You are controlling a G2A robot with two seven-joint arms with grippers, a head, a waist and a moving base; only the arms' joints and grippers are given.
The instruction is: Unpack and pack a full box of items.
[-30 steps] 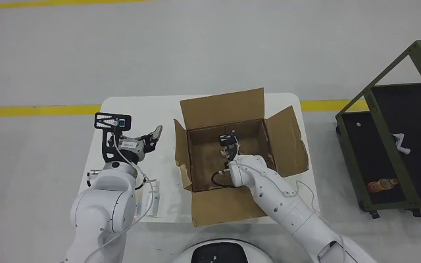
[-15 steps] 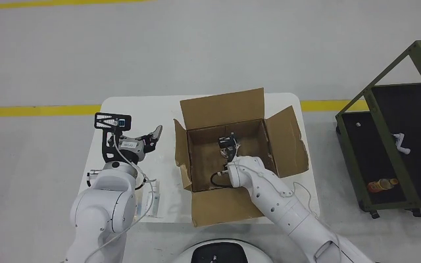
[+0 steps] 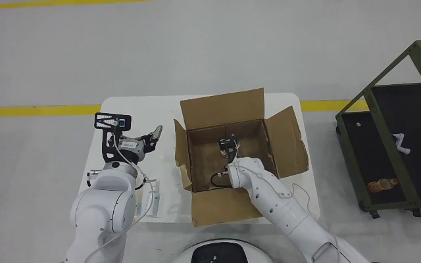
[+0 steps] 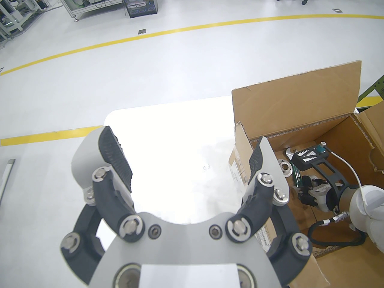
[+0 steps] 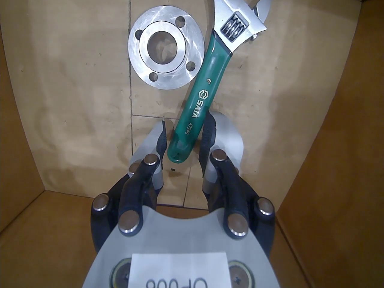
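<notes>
Right gripper [image 5: 186, 128] shifted, seemingly, in box [image 3: 223, 108], white table [image 3: 166, 187], yellow-lined floor [image 3: 197, 46]

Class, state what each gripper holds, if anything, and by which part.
Nothing is held. The right gripper straddles the wrench at its green handle end, with small gaps showing. The left gripper is open over the table.

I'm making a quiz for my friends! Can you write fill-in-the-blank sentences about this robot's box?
The wrench has a ___ handle.
The metal ring beside it has ___ small holes.
The left gripper hovers, jaws ___, above the table.
The right gripper sits ___ the box, jaws astride that handle.
Missing words: green, four, open, inside.
</notes>
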